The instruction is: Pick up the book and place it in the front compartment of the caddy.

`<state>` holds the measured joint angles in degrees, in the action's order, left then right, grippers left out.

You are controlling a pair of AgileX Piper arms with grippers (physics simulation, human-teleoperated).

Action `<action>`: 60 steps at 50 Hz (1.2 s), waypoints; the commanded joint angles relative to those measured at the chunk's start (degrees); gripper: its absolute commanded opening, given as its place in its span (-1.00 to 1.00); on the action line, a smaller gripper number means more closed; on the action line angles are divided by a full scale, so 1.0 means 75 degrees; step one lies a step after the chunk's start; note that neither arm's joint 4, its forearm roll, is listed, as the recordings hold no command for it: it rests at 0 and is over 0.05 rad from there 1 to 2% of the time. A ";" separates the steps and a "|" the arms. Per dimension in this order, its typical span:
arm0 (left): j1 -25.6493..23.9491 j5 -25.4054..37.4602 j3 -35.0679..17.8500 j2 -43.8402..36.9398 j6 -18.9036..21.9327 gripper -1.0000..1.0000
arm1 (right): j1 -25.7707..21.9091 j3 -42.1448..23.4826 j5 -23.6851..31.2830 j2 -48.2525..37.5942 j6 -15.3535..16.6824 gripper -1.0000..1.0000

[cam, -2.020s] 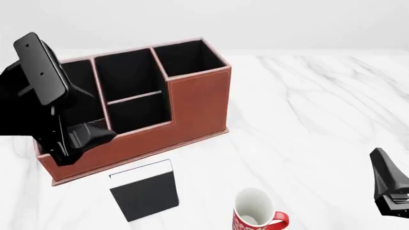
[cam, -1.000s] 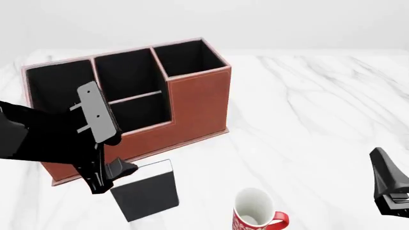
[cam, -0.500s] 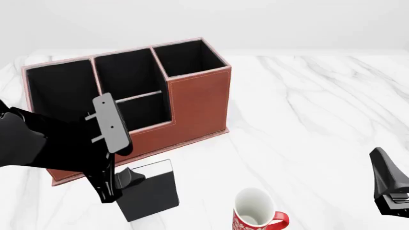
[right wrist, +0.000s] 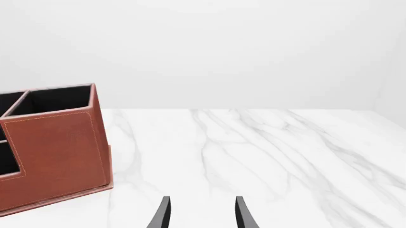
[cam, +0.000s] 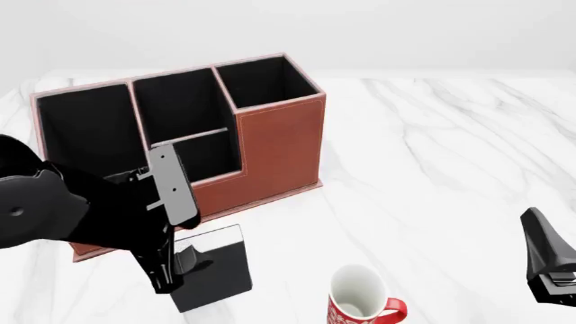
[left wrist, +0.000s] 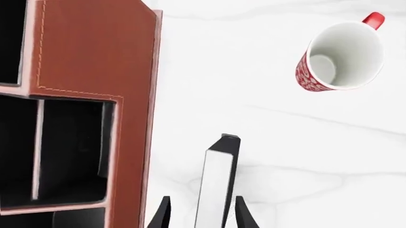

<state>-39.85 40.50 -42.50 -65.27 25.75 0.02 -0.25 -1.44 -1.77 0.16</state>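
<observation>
The book (cam: pixel 214 270) stood upright on its lower edge at the lower left of the front view, just in front of the caddy (cam: pixel 279 145) and apart from it, with its black cover facing the camera and its white page edges along the top. In the left wrist view the book (left wrist: pixel 216 183) appeared edge-on as a narrow white strip between black covers. The left gripper (left wrist: pixel 200 214) had its fingers apart, one on each side of the book near the top edge; whether the pads touched the covers could not be told. The right gripper (right wrist: pixel 200 213) sat at the lower right of the front view, its fingers apart and holding nothing, well away from the work. The front compartment (cam: pixel 193 155) lay in the middle of the caddy behind the low front wall. A red-and-white mug (cam: pixel 360 300) stood near the book at the bottom centre. The book looked thin, stiff and light, with smooth covers that might slip under a weak pinch. A hold across both covers at the middle of the top edge would likely keep it hanging vertical for lowering into the narrow cell. An off-centre hold could let it swing and catch the wall.
</observation>
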 commanded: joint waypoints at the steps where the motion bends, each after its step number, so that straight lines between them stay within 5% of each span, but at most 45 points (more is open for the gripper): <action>1: -0.0060 -0.0155 0.0100 -0.0206 -0.0038 1.00 | -0.0002 0.0006 0.0009 0.0017 -0.0004 1.00; 53: -0.0019 0.0307 -0.0581 -0.1412 0.0143 1.00 | -0.0001 0.0006 0.0009 0.0015 -0.0004 1.00; 54: 0.0028 0.0331 -0.0637 -0.1445 0.0217 -1.00 | -0.0001 0.0006 0.0010 0.0017 -0.0003 1.00; 60: -0.0194 0.0516 -0.0819 -0.1792 0.0095 -1.00 | -0.0001 0.0006 0.0009 0.0015 -0.0005 1.00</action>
<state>-40.71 42.91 -46.51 -74.94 25.84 0.02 -0.25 -1.44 -1.78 0.16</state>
